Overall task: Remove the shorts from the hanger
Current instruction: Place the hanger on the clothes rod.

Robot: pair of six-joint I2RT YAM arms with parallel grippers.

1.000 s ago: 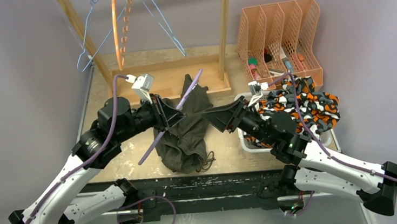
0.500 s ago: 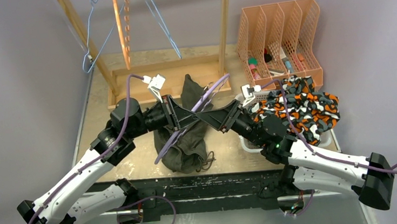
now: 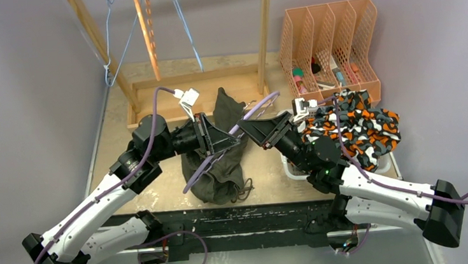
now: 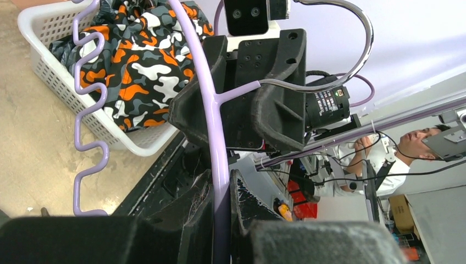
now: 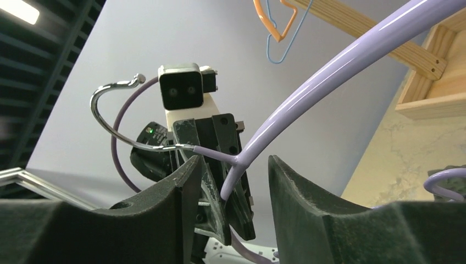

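Olive-green fabric shorts (image 3: 219, 171) lie on table (image 3: 121, 116), off lilac plastic hanger (image 4: 214, 126); orange-black-white camo shorts (image 3: 359, 127) in white basket (image 4: 55, 82). L jaws clamp hanger; R jaws half-open astride it, not gripping. Prob. near done.

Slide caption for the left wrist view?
Left gripper clamped on the lavender hanger, right gripper open around its neck, camo shorts in the white basket behind.

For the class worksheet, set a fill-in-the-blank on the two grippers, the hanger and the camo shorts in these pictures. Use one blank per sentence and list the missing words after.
1. The left gripper is shut on the lilac ____.
2. The right gripper has its jaws ____ around the hanger, not touching it.
3. The camo shorts lie in a white ____.
Missing words: hanger; open; basket.
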